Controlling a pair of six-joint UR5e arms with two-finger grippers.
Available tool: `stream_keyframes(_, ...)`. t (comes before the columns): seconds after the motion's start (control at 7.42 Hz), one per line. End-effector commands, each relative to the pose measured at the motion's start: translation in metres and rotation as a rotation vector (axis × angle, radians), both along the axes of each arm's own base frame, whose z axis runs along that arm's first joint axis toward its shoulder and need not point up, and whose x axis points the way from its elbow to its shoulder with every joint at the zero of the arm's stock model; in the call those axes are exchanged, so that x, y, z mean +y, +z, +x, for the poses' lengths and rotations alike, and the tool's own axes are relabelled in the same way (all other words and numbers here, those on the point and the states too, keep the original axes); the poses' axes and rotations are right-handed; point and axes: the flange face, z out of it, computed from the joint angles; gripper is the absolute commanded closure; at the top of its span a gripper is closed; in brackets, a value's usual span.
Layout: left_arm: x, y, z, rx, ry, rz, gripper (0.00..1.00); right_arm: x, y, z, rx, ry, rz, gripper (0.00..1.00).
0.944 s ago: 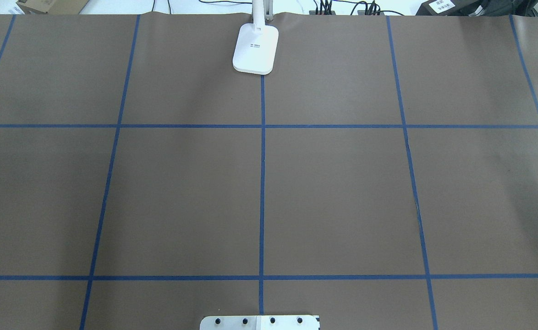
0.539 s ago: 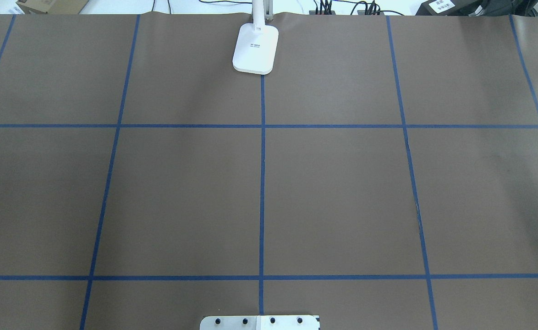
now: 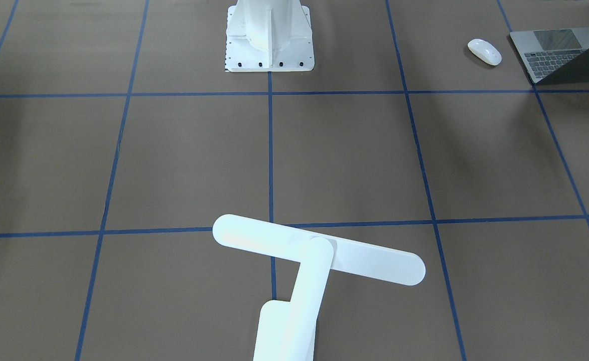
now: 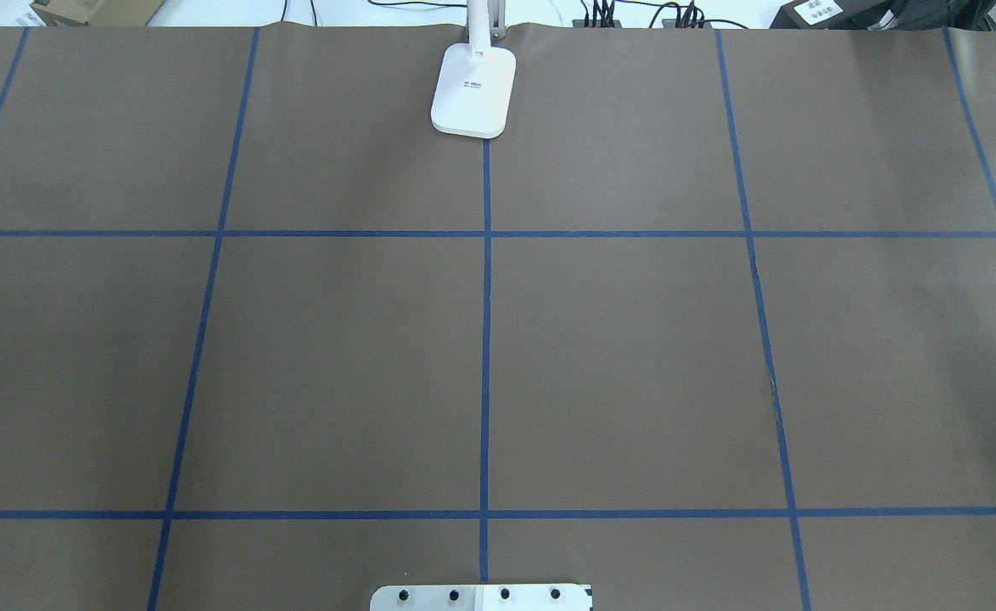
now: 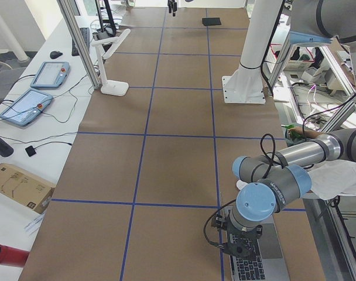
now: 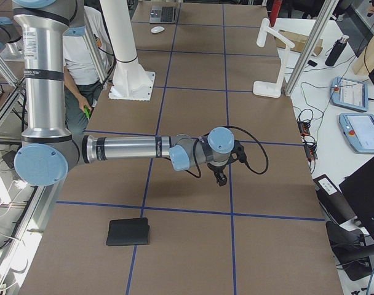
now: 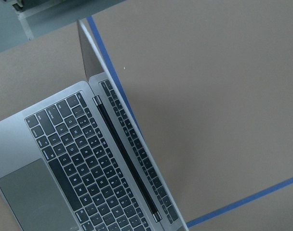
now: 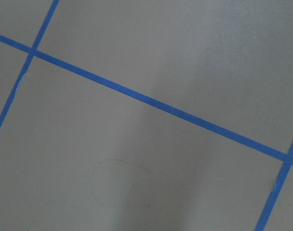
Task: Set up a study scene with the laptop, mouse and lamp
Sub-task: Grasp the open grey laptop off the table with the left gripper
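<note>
- Hovering over the open laptop point(image 5: 254, 270) at the robot's left end of the table point(image 5: 178, 164), the left gripper point(image 5: 243, 252) points down at its keyboard; it is open.
- Laptop likely rigid, slick, fairly heavy, screen fragile: grip the base's edge.
- Mid-table, the right gripper point(image 6: 220, 179) hangs, likewise open.

I log a brown table point(image 4: 634, 339) with a blue tape grid point(image 4: 485, 339). On it: lamp point(image 4: 473, 89) at the far edge, mouse point(image 3: 484, 51) just beside laptop point(image 3: 555, 52), black mat point(image 6: 128, 232), pedestal point(image 3: 269, 45).
</note>
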Motion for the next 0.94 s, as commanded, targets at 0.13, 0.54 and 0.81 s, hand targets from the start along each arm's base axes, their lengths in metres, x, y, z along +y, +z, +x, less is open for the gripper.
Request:
stream_keyframes(0.13, -0.007, 0.006, -0.003, -0.028, -0.11, -0.087, 0.04, 0.001, -0.002, 0.0, -0.003, -0.001, 0.003, 0.01)
stream_keyframes(0.54, -0.005, 0.012, 0.0, -0.012, -0.146, -0.133, 0.05, 0.001, -0.004, 0.0, -0.005, -0.001, 0.004, 0.01)
stream_keyframes(0.81, -0.002, 0.018, 0.002, -0.005, -0.138, -0.138, 0.06, 0.003, -0.002, -0.002, -0.006, -0.006, 0.001, 0.01)
